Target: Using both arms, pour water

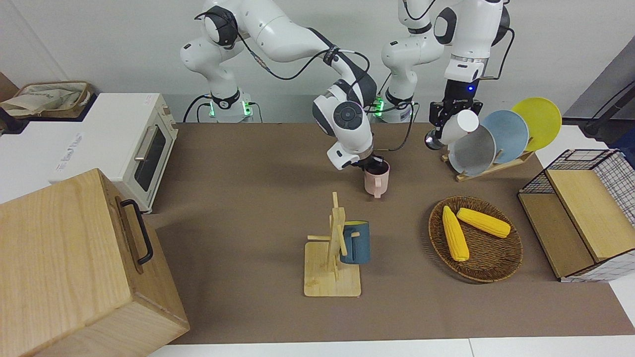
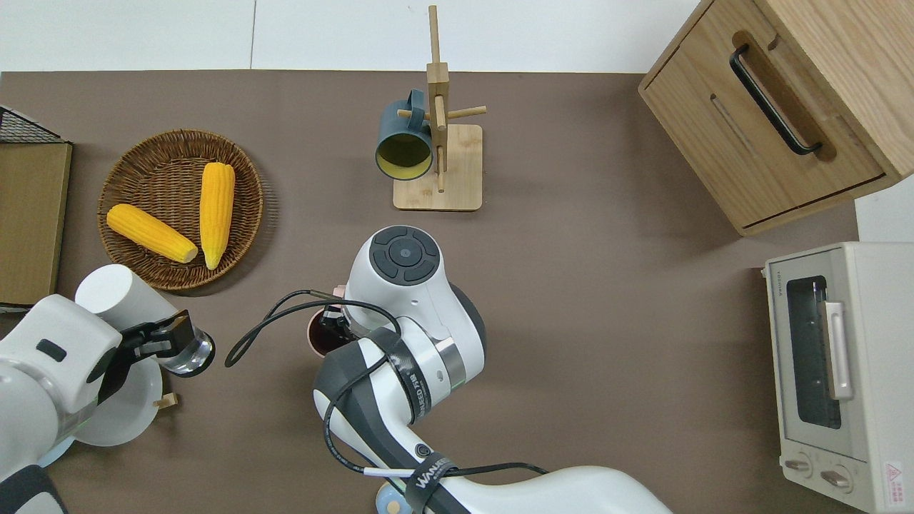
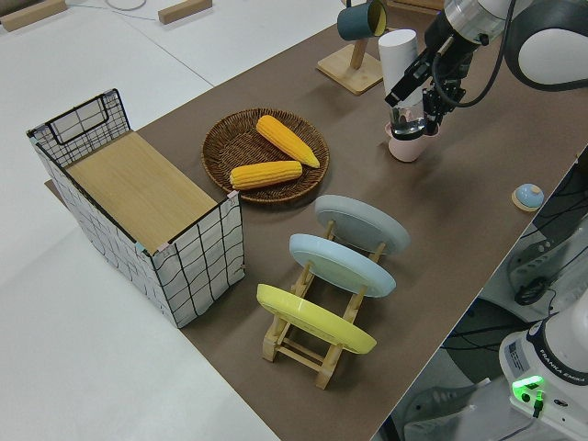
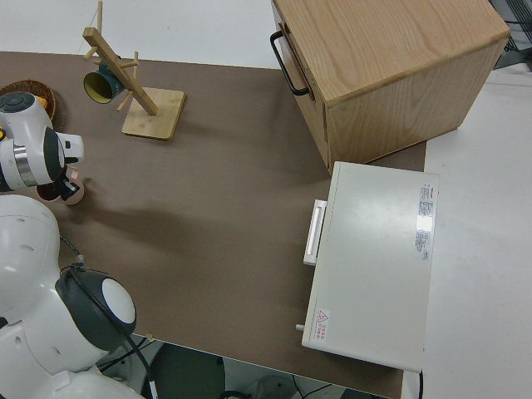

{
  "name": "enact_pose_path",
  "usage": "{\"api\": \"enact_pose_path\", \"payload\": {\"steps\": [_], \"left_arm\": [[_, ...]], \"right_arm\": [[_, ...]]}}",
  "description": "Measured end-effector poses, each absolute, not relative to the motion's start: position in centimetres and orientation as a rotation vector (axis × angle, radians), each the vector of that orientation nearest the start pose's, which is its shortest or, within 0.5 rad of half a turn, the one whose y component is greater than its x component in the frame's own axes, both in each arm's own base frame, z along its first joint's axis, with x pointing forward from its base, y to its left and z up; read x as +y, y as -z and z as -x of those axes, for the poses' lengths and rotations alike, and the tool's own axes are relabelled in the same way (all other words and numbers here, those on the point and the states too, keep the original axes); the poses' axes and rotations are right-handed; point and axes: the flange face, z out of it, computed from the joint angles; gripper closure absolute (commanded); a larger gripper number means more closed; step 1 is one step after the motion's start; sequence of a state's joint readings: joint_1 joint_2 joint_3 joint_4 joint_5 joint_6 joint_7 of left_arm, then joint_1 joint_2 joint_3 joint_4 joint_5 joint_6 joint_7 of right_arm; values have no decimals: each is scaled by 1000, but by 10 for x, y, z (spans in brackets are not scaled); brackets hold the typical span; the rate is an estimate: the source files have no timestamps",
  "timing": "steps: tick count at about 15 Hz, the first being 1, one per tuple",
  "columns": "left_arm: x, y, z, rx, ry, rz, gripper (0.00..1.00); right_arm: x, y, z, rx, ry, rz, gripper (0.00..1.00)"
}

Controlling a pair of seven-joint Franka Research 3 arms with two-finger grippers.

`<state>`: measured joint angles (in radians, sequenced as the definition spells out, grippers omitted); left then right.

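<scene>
A pink mug (image 1: 376,182) stands on the brown mat near the table's middle, handle turned away from the robots. My right gripper (image 1: 373,162) reaches down onto its rim with one finger inside, and looks shut on it. In the overhead view the mug (image 2: 320,341) is mostly hidden under that wrist. My left gripper (image 1: 448,125) is shut on a white bottle (image 1: 461,126), held tilted in the air with its silver end (image 2: 193,357) pointing toward the mug. The bottle (image 2: 118,293) hangs between the wicker basket and the mug, beside the mug rather than over it.
A mug tree (image 1: 332,248) with a blue mug (image 1: 356,242) stands farther from the robots than the pink mug. Toward the left arm's end are a wicker basket (image 1: 491,270) with two corn cobs, a plate rack (image 1: 496,166) and a wire basket (image 1: 610,168). A toaster oven (image 1: 134,144) and a wooden box (image 1: 74,267) fill the right arm's end.
</scene>
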<state>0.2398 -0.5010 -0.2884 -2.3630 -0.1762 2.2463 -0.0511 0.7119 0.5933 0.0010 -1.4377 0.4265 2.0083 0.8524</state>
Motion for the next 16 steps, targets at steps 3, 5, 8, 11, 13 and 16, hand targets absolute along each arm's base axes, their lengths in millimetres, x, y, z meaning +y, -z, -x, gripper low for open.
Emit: {"api": "enact_pose_path", "payload": {"steps": [3,5,8,11,13,16], "left_arm": [[-40,-542,-437,-151,583,3117,1000],[-40,-542,-437,-151,582,3117,1000],[-40,-541,-437,-151,579,3118,1000],[-49,-534,-434,-123,559,3131,1000],[-62,-529,-430,-95,545,3158,1000],[-83,-520,-419,-39,525,3184,1000]], "right_arm": [[486,-351,-525,464,-408,2814,7],[485,-356,-527,462,-409,2815,7],[474,-378,-531,457,-448,2833,7],[450,-428,-536,456,-451,2834,7],[424,-464,-537,455,-440,2863,9],[373,-515,-542,439,-412,2894,7]]}}
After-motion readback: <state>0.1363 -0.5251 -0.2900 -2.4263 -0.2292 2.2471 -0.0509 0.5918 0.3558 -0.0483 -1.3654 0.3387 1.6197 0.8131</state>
